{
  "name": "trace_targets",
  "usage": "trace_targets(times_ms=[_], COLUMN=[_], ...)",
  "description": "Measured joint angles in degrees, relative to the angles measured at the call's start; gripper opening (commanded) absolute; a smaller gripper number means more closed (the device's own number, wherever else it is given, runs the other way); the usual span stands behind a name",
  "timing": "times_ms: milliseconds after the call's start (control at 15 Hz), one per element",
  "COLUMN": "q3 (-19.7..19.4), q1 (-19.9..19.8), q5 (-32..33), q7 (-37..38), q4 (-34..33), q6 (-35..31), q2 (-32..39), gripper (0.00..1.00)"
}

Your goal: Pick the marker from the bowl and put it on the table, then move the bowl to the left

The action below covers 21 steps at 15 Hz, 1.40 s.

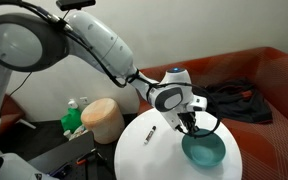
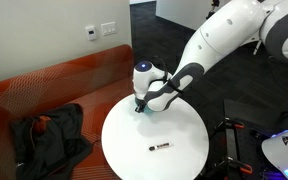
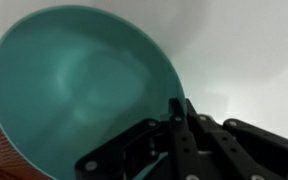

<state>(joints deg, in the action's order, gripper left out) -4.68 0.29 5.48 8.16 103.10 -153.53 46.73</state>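
Observation:
The teal-blue bowl [image 1: 206, 151] sits on the round white table [image 1: 144, 158] near its edge and looks empty in the wrist view [image 3: 79, 85]. In an exterior view only a sliver of the bowl [image 2: 141, 112] shows under the gripper. The marker [image 1: 151, 133], a thin dark pen, lies flat on the table apart from the bowl; it also shows in an exterior view [image 2: 160, 148]. My gripper [image 1: 190, 126] is at the bowl's rim, and its fingers [image 3: 174, 108] are pinched shut on that rim.
A tan cylindrical stool [image 1: 104, 118] and a green object [image 1: 74, 120] stand beside the table. A red-brown sofa [image 2: 79, 80] with dark clothing [image 2: 46, 135] on it runs behind the table. The table top [image 2: 134, 155] is white and smooth.

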Motion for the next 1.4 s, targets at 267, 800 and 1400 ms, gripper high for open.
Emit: trace_targets(times_ms=[267,800,1400], q3=[0.9,1.6,1.9], q1=[0.3,6.3,13.3], q5=[0.0,1.4,6.2], q7=[-0.4,-1.6,-1.7], q4=[-0.4,-0.7,-2.9], q6=[0.2,1.9,4.5], q2=[0.0,-0.4,-0.4], gripper=[0.01,0.01,0.01])
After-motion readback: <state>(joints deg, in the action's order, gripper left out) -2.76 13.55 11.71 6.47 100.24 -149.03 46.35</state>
